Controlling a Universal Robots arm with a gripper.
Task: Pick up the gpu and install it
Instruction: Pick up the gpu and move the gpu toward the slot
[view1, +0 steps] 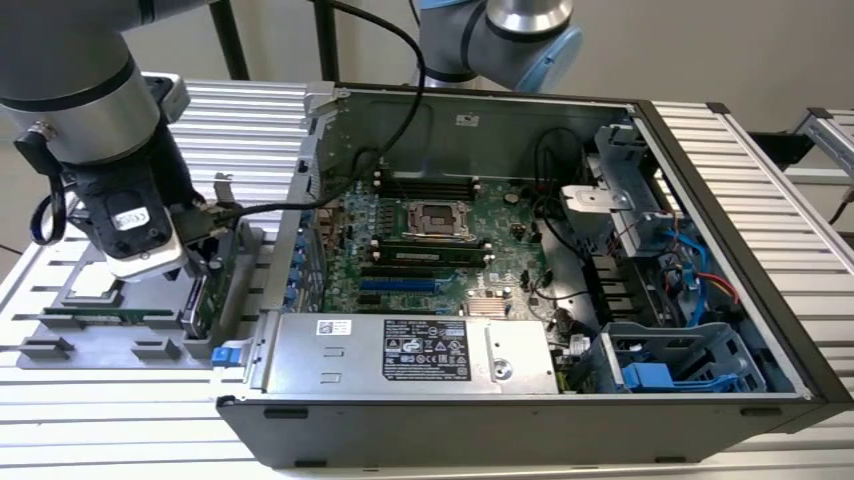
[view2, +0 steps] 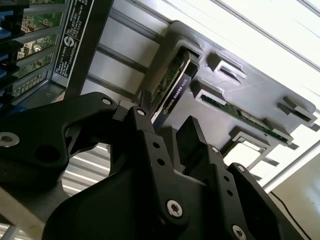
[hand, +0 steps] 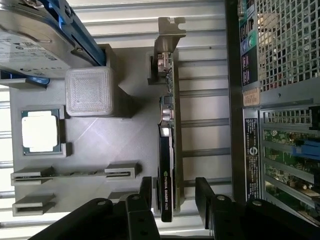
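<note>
The gpu (view1: 200, 303) stands on its long edge in a slot of the grey parts tray (view1: 80, 335), at the exterior view's left, just outside the open computer case (view1: 507, 432). The first wrist view shows its black cooler edge (hand: 166, 150), with the silver end bracket at the far end. My gripper (view1: 198, 262) hangs right over the card. It is open, with one black finger (hand: 145, 189) on each side of the card's near end and a gap on both sides. The second wrist view shows the same: the gripper (view2: 167, 122) straddling the gpu (view2: 175, 82).
The tray (hand: 100, 135) also holds a silver hard drive in a blue frame (hand: 35, 40), a processor chip (hand: 41, 131), a thin memory stick (hand: 75, 174) and a grey block (hand: 90, 92). The case's side wall (hand: 250, 100) stands close beside the card. Inside lie the motherboard (view1: 427, 240) and a silver box (view1: 414, 355).
</note>
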